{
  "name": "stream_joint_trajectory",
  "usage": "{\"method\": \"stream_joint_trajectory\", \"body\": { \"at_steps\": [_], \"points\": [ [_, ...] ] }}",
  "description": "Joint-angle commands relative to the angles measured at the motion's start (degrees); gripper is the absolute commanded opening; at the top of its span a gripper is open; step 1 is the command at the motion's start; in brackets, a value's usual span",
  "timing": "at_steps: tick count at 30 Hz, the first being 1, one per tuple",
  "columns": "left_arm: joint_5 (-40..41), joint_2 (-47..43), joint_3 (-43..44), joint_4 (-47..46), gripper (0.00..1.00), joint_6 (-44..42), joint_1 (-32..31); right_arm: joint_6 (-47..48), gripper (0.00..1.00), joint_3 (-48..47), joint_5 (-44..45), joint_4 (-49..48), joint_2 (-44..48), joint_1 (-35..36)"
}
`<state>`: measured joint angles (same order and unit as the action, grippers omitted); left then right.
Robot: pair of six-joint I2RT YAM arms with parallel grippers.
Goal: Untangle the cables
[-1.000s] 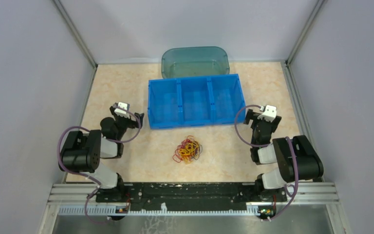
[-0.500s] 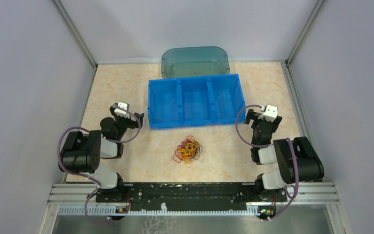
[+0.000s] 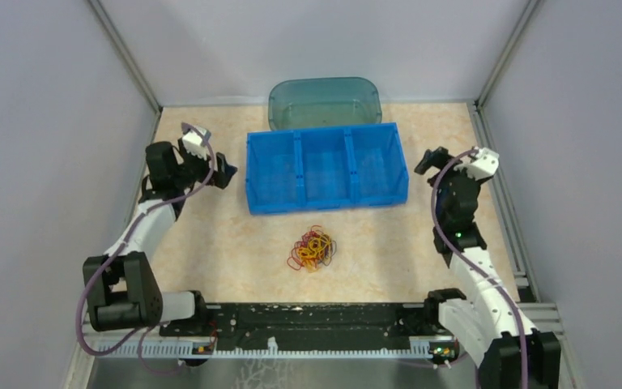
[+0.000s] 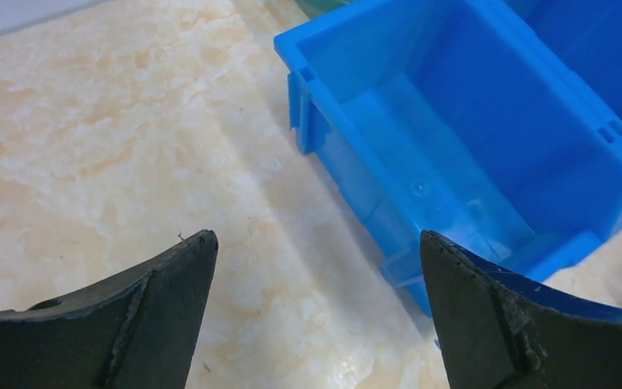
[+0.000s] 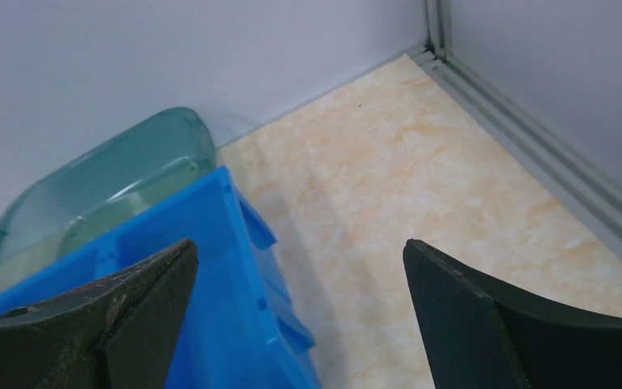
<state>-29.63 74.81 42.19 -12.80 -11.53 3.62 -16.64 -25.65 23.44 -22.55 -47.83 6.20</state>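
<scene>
A: Where is the clump from each hand?

B: The cables (image 3: 312, 250) lie on the table (image 3: 210, 235), just off the near wall of the blue bin (image 3: 324, 203). Both hands are up beside the bin's ends. From the left hand (image 4: 317, 243) the clump is back toward the bases and to its right. From the right hand (image 5: 300, 247) it is back toward the bases and to its left.

A: Which arm is nearer?

B: Much the same, I'd judge; the clump sits about midway between them. It is a roundish knot with no clear long axis, so either side could reach in.

A: And the hands themselves?

B: Both stand with fingers wide apart, holding nothing.

A: Do the wrist cameras see the cables?

B: Only the left one, just a red bit at its right edge. The left wrist view looks past its hand into the bin's end compartment. The right wrist view shows the bin's corner, the green tub (image 5: 97, 178) and the back wall. Only the top view shows the whole clump, so each hand would have to turn back toward it first.
</scene>
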Motion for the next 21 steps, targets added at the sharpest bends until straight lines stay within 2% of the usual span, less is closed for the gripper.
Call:
{"method": "stream_joint_trajectory", "body": {
  "at_steps": [1, 5, 6, 9, 12, 17, 21],
  "points": [
    [-8.65, -1.31, 10.28, 25.77, 1.0, -1.81, 3.66, -24.34, 0.99, -12.21, -6.71, 26.27, -0.05, -1.52],
    [-10.06, -2.55, 17.93, 39.3, 1.0, -6.26, 4.05, -23.85, 0.99, -13.18, -24.07, 23.76, 0.54, -0.3],
    [-10.63, -3.4, 18.8, 41.78, 1.0, -7.94, 4.03, -22.76, 0.99, -13.79, -22.53, 25.02, 0.55, 3.54],
    [-14.22, -6.51, 18.79, 47.49, 1.0, -13.57, 4.06, -13.96, 0.99, -16.99, -9.57, 30.48, -0.97, 22.73],
    [-16.79, -9.46, 17.09, 52.37, 1.0, -18.7, 3.94, -12.23, 0.91, -18.16, -8.45, 32.8, -5.76, 36.27],
    [-18.61, -11.14, 16.02, 60.04, 1.0, -24.46, 4.0, -11.49, 0.76, -18.88, -13.05, 33.35, -16.34, 48.09],
    [-19.26, -11.87, 15.11, 62.64, 1.0, -27.23, 3.86, -10.25, 0.62, -21.02, -14.2, 33.14, -24.26, 50.84]
  ]
}}
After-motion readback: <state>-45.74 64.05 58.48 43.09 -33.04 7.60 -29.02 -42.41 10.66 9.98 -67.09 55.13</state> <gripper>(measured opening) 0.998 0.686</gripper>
